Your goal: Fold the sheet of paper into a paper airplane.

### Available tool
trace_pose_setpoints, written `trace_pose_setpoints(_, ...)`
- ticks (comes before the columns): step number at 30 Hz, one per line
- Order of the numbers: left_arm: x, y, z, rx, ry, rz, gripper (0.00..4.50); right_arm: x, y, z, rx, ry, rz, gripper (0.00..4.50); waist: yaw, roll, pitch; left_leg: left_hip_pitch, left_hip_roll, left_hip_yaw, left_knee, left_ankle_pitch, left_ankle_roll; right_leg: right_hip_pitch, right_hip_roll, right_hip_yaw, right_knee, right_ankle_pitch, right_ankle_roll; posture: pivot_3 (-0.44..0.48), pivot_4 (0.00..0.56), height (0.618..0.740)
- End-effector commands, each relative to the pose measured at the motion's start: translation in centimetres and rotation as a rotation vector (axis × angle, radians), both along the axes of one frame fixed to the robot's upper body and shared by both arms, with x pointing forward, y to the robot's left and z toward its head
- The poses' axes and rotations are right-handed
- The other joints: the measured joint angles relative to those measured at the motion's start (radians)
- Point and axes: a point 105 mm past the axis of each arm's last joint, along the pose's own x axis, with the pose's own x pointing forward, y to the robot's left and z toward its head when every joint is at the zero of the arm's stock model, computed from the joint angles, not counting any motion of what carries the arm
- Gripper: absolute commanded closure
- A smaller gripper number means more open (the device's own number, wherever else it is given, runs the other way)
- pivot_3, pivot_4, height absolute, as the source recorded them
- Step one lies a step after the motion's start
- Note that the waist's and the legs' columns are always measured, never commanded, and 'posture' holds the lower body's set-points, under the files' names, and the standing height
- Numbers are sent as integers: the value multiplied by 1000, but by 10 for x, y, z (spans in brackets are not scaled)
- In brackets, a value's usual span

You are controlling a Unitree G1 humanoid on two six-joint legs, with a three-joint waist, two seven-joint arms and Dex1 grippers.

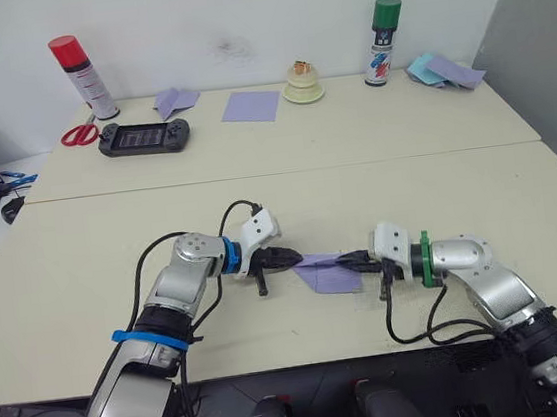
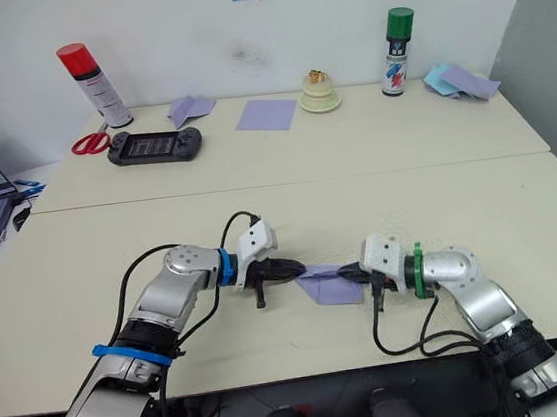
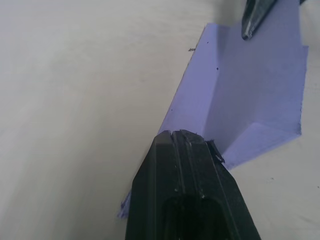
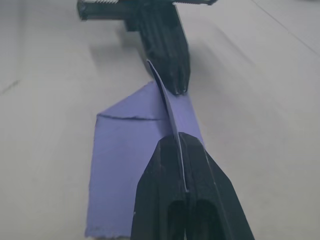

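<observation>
We saw the sheet of paper [image 1: 328, 274] lying near the front edge of the cream surface [image 1: 357, 194], between the two grippers, partly folded with creases showing. Our left gripper [image 1: 296, 259] had its fingers closed on the paper's left end, where the sheet came to a point. Our right gripper [image 1: 342, 260] had its fingers pinched together on a raised fold of the paper; in the right wrist view a thin standing edge of the sheet [image 4: 145, 150] ran between the two black fingers [image 4: 165, 200]. The rest of the sheet lay flat on the surface, toward the robot.

At the far side of the surface stood a red-capped spray can [image 1: 83, 78] on the left and a green-capped spray can [image 1: 381, 42] on the right. Between them lay a black handheld game console [image 1: 145, 137], a small folded lavender wedge [image 1: 176, 101], a flat lavender square [image 1: 251, 106] and a small cream-coloured dish [image 1: 303, 85]; red-handled scissors lay just left of the red-capped can's foot. Pale blue paper [image 1: 427, 69] lay at the far right corner.
</observation>
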Motion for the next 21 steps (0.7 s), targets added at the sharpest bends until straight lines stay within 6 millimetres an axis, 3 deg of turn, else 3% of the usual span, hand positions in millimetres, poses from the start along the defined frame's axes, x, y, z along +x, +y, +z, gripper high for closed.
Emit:
trace_pose_setpoints(1,-4,20,-19,64,50,62,4500,6,2,9,18,87,-45,4481,-1,0,0,0,0,0,0,0,0,0,0,0,0,0,0,0,150,740)
trace_pose_setpoints(8,-3,23,-15,42,26,91,4500,18,6,-2,-54,188,-138,4481,-5,0,0,0,0,0,-2,0,0,-1,0,0,0,0,0,0,150,740)
trace_pose_setpoints(12,0,21,9,-30,-46,101,4500,20,8,-12,-102,205,-158,4481,-9,0,0,0,0,0,-2,0,0,-2,0,0,0,0,0,0,150,740)
trace_pose_setpoints(17,0,19,52,-73,-222,77,4500,22,9,-16,-132,180,-153,4481,-9,0,0,-1,0,0,-7,0,0,-3,-1,0,-2,0,0,0,150,740)
trace_pose_setpoints(21,-15,6,76,-81,-341,-16,4500,23,8,-17,-139,169,-147,4481,-11,0,0,0,0,1,-13,0,0,-3,-1,0,-6,0,0,0,150,740)
